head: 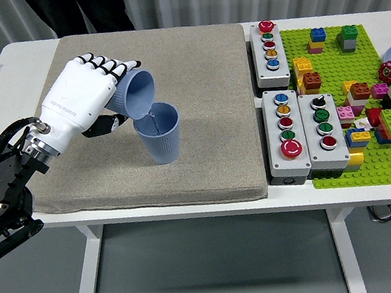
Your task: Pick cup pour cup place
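The tilted cup is held in the left hand, whose fingers are wrapped around the cup's ribbed body, with the fingertips showing over the top side. Its mouth points away from the palm and downward, and its lower lip sits just above the rim of the second cup, which stands upright on the grey mat directly beyond and below the fingers. A thin pale line seems to run from the lip into the standing cup, so I judge the pouring step is in progress; how much is left inside the held cup cannot be seen.

To do this step well, the hand should keep the lip over the middle of the standing cup's opening, not over its near edge, and should increase the tilt slowly, so the stream does not jump past the far wall. The held cup should not press on the rim below, because the standing cup looks light and could tip on the soft mat. The grip should stay firm but not squeeze, as a thin cup may deform.

Further away from the hand, past the mat's far side edge, are button boxes and a green plate with bricks on the desk. The right hand is not visible.
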Robot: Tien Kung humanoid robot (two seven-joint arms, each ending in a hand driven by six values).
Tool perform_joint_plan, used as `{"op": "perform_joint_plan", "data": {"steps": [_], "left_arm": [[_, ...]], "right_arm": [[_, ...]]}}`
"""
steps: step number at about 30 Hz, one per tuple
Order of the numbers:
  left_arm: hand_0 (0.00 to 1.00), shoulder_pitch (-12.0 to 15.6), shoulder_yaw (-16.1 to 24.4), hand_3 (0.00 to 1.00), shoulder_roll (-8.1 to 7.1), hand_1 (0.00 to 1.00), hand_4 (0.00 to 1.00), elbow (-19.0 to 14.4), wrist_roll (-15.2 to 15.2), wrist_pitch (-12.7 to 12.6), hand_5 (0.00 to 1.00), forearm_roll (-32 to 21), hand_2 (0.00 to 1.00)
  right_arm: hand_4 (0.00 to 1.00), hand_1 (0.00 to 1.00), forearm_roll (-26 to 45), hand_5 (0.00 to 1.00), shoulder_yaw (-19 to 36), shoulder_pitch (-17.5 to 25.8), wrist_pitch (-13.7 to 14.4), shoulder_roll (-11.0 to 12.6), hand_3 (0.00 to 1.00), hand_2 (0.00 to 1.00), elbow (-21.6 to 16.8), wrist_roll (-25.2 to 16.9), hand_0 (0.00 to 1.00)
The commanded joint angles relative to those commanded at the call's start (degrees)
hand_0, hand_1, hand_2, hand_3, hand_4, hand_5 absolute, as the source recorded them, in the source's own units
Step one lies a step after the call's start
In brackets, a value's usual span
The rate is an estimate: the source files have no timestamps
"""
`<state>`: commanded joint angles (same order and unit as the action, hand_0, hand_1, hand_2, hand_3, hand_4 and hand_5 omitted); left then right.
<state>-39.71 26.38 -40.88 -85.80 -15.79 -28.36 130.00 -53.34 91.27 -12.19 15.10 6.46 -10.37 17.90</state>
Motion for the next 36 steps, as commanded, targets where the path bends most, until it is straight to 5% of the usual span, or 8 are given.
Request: {"op": "perform_joint_plan", "data": {"steps": [36], "left_arm": [[0.480, -3.10, -5.01, 0.586, -0.96, 0.521, 0.657, -0.80, -3.32, 0.35, 0.080, 0.00, 0.682]], "right_arm": [[0.002, 0.630, 1.03, 0.084, -0.56, -0.32, 0.10, 0.09, 0.569, 0.557, 0.05, -0.22, 0.702]]}}
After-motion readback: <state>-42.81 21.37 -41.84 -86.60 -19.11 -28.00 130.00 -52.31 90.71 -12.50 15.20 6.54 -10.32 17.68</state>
